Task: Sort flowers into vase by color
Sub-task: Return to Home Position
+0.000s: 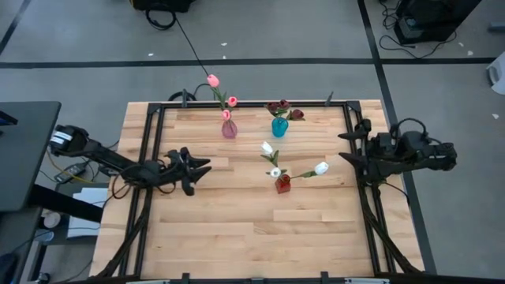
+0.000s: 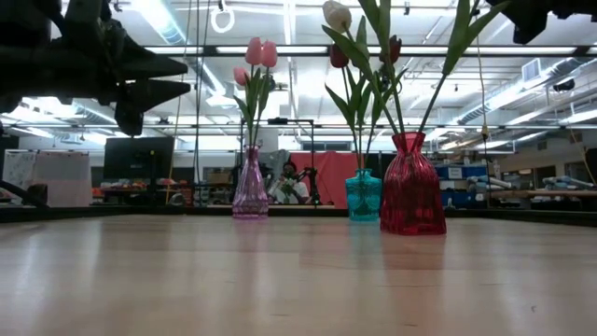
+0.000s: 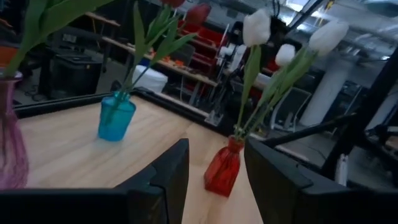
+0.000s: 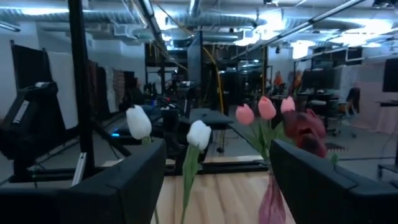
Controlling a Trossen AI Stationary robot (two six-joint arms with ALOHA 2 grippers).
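1. Wooden counter [image 1: 237, 229] on a grey shop floor, seen from above. The white tulips [image 1: 321, 168] are in the red vase [image 1: 282, 184], and the pink tulips [image 1: 213, 80] and dark red tulips [image 1: 297, 114] are in their own vases behind it. The left hand [image 1: 207, 167] is left of the red vase, well apart, fingers spread and empty.
2. Low view: the white stems lean out wide from the red vase.
3. Left wrist: the red vase is dead ahead, so I'd back out straight and level.
4. Right wrist: the right hand [image 4: 217, 152] is open and empty too, right of the red vase. Lift it clear of the blooms.
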